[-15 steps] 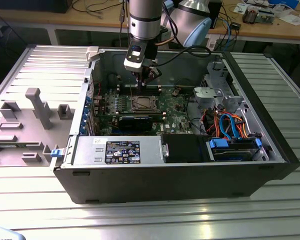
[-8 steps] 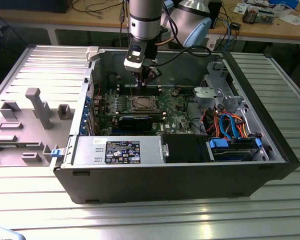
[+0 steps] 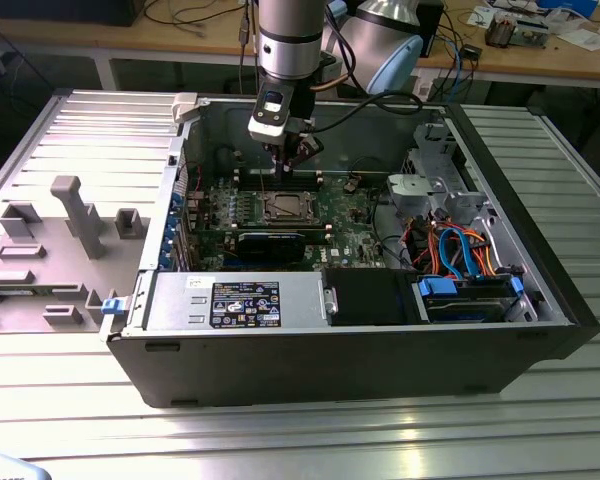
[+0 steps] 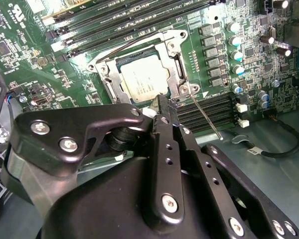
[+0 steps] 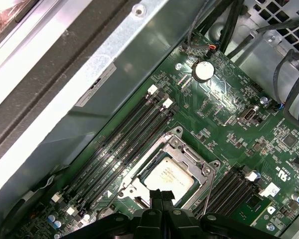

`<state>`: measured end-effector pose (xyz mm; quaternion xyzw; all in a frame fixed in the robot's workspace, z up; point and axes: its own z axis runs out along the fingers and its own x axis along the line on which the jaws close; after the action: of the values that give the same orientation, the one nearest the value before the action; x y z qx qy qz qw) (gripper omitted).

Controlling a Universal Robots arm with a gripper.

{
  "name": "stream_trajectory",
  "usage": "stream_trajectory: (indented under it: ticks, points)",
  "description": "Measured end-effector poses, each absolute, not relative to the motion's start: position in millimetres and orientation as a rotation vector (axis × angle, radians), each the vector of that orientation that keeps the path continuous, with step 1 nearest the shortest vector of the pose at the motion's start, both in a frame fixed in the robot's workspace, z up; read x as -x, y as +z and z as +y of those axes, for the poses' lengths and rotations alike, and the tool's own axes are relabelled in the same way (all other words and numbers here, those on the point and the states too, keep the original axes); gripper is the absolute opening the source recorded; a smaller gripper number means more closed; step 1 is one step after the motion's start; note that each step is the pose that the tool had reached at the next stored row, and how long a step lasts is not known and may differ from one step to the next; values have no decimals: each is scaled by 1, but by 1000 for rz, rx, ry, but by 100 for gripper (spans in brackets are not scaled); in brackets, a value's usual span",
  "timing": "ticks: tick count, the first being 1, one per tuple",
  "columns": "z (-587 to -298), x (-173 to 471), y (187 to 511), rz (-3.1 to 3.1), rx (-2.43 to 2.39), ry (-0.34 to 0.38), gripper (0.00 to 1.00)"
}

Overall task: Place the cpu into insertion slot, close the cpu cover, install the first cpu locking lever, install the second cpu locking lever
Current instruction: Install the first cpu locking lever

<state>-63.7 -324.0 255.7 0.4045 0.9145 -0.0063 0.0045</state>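
The jaws are pressed together with nothing seen between them. They hang inside the open computer case (image 3: 330, 360) at the end of the arm (image 3: 288, 40), low over the green board (image 4: 35, 74). Just beyond their tips sits the chip (image 4: 139, 82), lying flat in the socket (image 4: 100, 68) with its dull silver top facing up. The cover plate (image 4: 175, 62) lies down over the chip's edges (its square window leaves the chip's top bare). The tips are close to the socket's near edge, but whether they touch it I cannot tell. To one side of the tips a thin metal lever (image 4: 205, 115) runs out at a slant from the socket's corner. It is apart from the jaws, and its free end lies over a short bank of memory slots (image 4: 217, 102). A second thin wire (image 4: 120, 48) curves along the side of the socket farthest from the jaws; whether it is hooked down I cannot tell. Past it, farther still from the jaws, run the long memory slots (image 4: 129, 20). The case rests on a ribbed metal table (image 3: 280, 440).
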Motion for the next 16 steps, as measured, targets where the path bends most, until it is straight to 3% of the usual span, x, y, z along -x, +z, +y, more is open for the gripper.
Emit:
stream_trajectory:
  ticks: [16]
  points:
    - [-324,64,256,2870,-1254,-20,11]
